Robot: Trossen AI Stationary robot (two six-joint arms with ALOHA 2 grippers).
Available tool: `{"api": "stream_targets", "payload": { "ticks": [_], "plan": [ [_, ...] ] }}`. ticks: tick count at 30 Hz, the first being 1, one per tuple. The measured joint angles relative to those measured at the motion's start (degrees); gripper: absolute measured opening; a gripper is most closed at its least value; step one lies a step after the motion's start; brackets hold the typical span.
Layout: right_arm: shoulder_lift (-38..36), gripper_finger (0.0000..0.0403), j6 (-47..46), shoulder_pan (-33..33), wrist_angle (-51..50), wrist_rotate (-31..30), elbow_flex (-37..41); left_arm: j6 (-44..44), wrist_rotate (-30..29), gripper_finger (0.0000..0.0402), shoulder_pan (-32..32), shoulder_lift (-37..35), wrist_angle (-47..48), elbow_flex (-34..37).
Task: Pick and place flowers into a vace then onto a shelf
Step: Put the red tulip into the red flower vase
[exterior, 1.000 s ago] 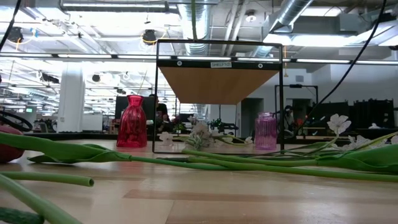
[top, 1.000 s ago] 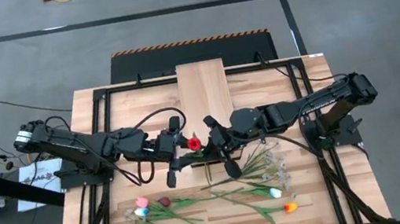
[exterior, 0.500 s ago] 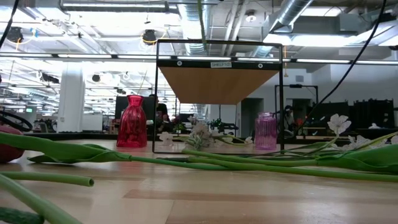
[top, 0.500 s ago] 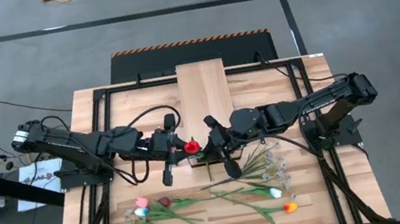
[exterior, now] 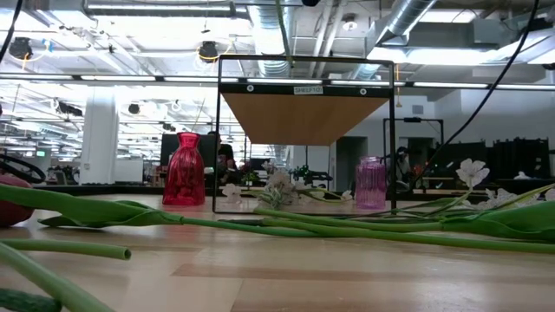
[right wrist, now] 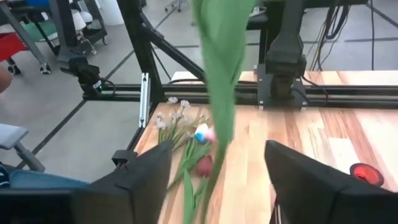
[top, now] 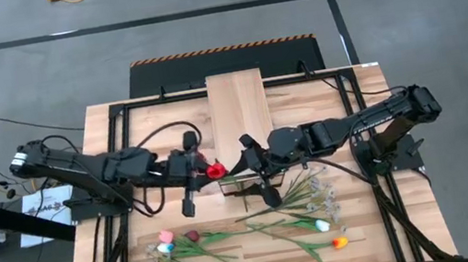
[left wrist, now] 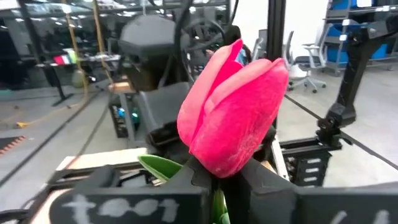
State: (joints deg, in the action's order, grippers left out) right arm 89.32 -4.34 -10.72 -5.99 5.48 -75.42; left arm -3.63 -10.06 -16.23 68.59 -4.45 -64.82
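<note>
Red tulip [top: 214, 171] sits clamped in the shut left gripper [top: 203, 172] above the table's [top: 112, 121] middle, just off the shelf's [top: 237, 103] front end. Its green stem [right wrist: 221, 93] runs rightward between the right gripper's [top: 252, 167] spread fingers [right wrist: 134, 180]. Other flowers [top: 259, 234] lie along the table's front edge.

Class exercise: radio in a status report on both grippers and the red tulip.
Left gripper shut on red tulip below its head. Right gripper open around the stem. Nothing in the way.

Matt light-wood shelf [top: 237, 103] on black metal frame; glossy red vase [exterior: 184, 171].
</note>
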Motion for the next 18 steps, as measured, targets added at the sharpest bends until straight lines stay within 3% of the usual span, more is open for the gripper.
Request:
{"api": "stream_targets", "payload": {
  "ticks": [12,18],
  "plan": [
    [-0.2,0.0325,0.3,1.5,1.5,-5.1,-1.8,-0.3,-10.1,0.0002,0.0,-9.5,14.0,0.0],
    [-0.2,0.0344,-1.0,3.5,-8.1,-6.2,-5.6,1.3,-18.8,0.0002,0.0,-11.7,23.4,0.0]
  ]
}}
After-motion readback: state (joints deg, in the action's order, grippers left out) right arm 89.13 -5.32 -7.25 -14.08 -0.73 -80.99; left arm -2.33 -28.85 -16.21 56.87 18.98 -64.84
